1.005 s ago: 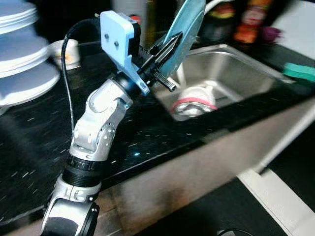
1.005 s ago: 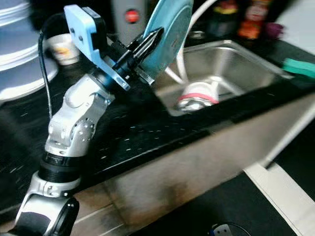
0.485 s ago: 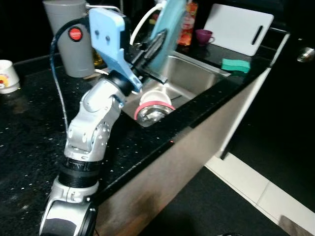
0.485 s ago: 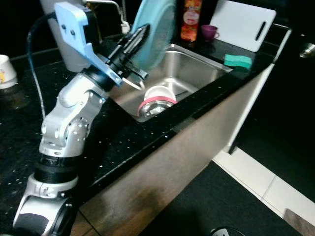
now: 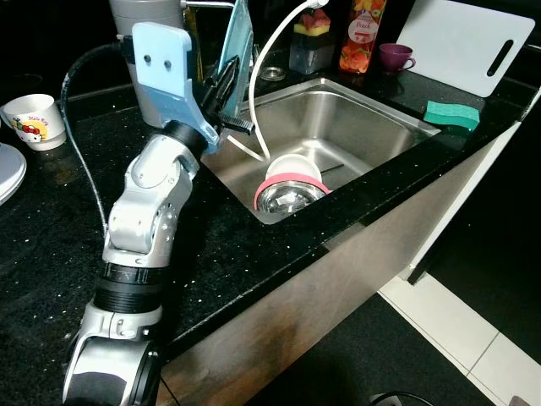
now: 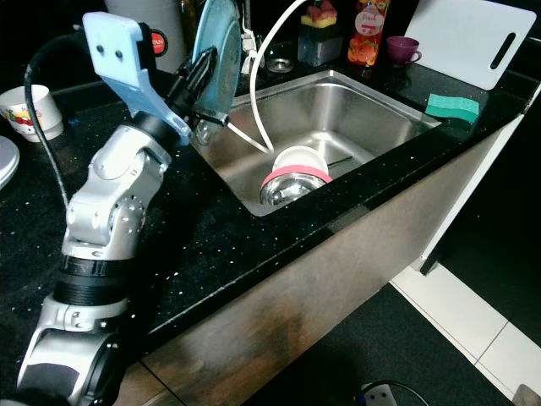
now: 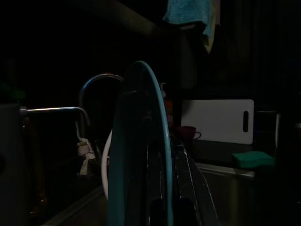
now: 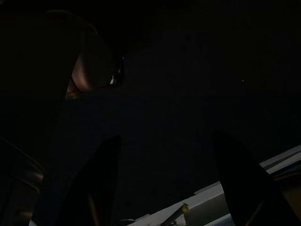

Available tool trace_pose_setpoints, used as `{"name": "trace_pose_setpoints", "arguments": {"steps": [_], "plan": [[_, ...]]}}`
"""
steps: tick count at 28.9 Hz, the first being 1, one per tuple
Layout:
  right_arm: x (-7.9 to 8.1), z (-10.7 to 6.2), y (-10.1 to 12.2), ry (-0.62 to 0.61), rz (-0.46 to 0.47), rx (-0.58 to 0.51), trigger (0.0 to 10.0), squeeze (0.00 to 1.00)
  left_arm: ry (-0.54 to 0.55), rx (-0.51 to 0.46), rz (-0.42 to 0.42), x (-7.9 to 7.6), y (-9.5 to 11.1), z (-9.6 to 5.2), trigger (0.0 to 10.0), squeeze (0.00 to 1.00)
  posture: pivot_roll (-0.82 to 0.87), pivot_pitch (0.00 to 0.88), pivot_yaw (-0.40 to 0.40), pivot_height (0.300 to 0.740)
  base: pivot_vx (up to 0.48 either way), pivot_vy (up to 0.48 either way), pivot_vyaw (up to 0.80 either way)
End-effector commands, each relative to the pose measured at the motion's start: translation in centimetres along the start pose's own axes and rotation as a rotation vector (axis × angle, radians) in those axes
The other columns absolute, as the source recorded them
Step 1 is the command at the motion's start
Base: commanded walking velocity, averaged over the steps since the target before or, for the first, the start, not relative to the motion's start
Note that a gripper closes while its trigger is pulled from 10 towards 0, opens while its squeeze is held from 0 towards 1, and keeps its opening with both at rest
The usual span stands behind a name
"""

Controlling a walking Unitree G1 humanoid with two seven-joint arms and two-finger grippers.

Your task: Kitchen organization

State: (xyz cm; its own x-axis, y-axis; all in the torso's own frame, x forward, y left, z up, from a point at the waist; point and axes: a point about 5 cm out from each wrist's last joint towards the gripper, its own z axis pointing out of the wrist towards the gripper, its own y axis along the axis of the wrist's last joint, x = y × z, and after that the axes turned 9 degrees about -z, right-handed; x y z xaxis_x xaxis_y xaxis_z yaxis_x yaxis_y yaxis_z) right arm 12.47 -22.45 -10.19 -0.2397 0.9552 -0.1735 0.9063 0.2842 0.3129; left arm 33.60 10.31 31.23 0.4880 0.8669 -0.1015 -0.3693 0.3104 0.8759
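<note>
Left gripper, upper left of frame, fingers clamped on an upright teal plate at the steel sink's left edge. Mug far left bears unreadable cartoon print; bottle label illegible.

The teal plate is cut off by the top edge.

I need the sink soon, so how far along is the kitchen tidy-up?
Done: plates sit stacked at the counter's left edge. In hand: the left end effector grips a light blue plate upright, at the sink's left rim. Left: a bowl lies in the sink, and a sponge and mug remain on the counter. The right arm hangs down, moving.
</note>
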Motion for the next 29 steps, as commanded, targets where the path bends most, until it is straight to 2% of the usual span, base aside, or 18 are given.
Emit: {"name": "trace_pose_setpoints", "arguments": {"steps": [1, 8, 10, 20, 29], "plan": [[0.01, -0.04, -0.35, 0.002, 0.024, 0.001, 10.0, 0.0, -0.001, 0.012, -0.001, -0.16, -0.31, -0.25, 10.0, 0.0, -0.02, 0.028, -0.001, 0.74, 0.0, 0.0, 0.0], [0.0, -0.05, -0.26, 0.013, 0.027, -0.015, 10.0, 0.0, 0.011, 0.02, -0.023, 0.02, -0.7, -0.27, 10.0, 0.0, -0.02, 0.033, -0.004, 0.74, 0.0, 0.0, 0.0], [-0.03, -0.05, -0.2, 0.016, 0.005, -0.014, 10.0, 0.0, 0.015, 0.02, -0.024, 0.14, -0.72, -0.29, 10.0, 0.0, -0.02, 0.031, -0.004, 0.74, 0.0, 0.0, 0.77], [0.04, -0.03, 0.01, 0.009, 0.03, -0.029, 10.0, 0.0, 0.031, 0.022, -0.032, 0.59, -0.83, -0.44, 10.0, 0.0, -0.01, 0.025, -0.002, 0.74, 0.0, 0.0, 0.77], [0.13, -0.01, 0.19, 0.006, 0.062, -0.042, 10.0, 0.0, 0.018, 0.037, -0.02, 0.64, -1.04, -0.44, 10.0, 0.0, 0.01, 0.025, -0.005, 0.74, 0.0, 0.0, 0.0]]}}
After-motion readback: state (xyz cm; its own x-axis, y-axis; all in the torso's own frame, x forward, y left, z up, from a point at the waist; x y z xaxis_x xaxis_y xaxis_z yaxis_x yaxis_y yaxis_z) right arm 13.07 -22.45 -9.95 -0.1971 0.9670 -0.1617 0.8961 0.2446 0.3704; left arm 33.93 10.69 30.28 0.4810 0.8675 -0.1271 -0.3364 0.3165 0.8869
